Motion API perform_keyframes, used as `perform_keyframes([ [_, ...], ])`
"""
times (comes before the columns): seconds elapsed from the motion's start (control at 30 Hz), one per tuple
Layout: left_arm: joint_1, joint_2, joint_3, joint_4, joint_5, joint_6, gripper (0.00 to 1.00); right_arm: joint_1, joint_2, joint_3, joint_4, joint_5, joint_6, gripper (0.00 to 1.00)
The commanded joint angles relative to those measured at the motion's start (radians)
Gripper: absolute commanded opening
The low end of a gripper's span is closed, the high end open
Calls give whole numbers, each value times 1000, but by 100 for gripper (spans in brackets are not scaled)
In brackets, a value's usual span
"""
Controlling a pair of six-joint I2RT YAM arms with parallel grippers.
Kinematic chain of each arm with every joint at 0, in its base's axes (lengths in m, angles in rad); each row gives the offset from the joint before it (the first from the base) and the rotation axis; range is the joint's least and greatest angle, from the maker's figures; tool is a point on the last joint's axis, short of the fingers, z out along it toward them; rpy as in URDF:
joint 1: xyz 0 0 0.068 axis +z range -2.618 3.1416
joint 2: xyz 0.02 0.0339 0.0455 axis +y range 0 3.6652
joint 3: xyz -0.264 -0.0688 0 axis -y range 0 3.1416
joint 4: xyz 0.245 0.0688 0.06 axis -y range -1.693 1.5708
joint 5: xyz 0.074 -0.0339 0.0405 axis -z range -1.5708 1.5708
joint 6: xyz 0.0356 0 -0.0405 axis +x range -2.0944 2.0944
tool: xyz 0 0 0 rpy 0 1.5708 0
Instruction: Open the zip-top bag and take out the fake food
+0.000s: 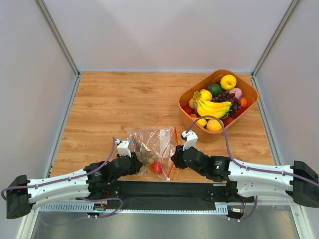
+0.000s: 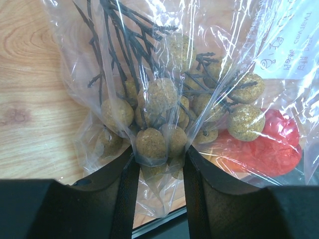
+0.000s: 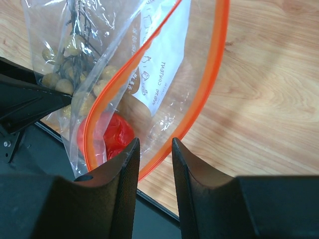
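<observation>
While the zip gapes open: zip-top bag [image 1: 152, 148] lies on the surface's [image 1: 114, 104] near edge.
Left hand [image 2: 158, 164]: pinching bag film and a tan ball.
Right hand [image 3: 154, 159]: fingers parted at the orange zip strip [image 3: 212, 74].
Fake food [image 2: 174, 114]: still inside.
Risk: pulling apart may tear film or drag everything off the edge.

An orange basket [image 1: 185, 97] of fruit sits on the wooden table [image 1: 124, 99].

Left arm stretched low and angled inward from its base, left gripper [image 1: 135, 163] with fingers [image 2: 124, 186] partly open, right arm reaching inward from the opposite side, right gripper [image 1: 174, 157] fingers [image 3: 130, 172] narrowly parted, wrists nearly facing each other
</observation>
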Motion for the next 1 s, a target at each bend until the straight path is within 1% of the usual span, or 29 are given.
perform_keyframes([
  [0.0, -3, 10, -20, -32, 35, 11, 44, 3, 13, 52, 72, -2, -32, 34],
  [0.13, -3, 16, -18, -29, 35, 14, 44, 1, 28, 52, 113, -24, -52, 34],
  [0.4, -3, 44, -15, 11, 47, 26, 43, 1, 197, 61, 208, -102, -67, 35],
  [0.57, -3, 73, -13, 38, 55, 26, 43, 1, 264, 49, 318, -168, -98, 35],
  [0.63, -3, 89, -12, 46, 55, 28, 43, 1, 266, 40, 364, -199, -98, 36],
  [0.8, -3, 119, 2, 52, 53, 32, 43, 1, 220, -3, 435, -265, -87, 43],
  [0.83, -3, 122, 3, 57, 55, 32, 43, 1, 209, -6, 440, -277, -87, 47],
  [0.9, -3, 127, 10, 60, 56, 35, 43, 1, 212, -6, 444, -314, -93, 51],
  [0.93, -3, 130, 11, 63, 55, 35, 43, 3, 225, -4, 444, -326, -91, 57],
  [0.97, -3, 132, 14, 66, 55, 35, 43, 3, 232, -4, 444, -337, -91, 61],
])
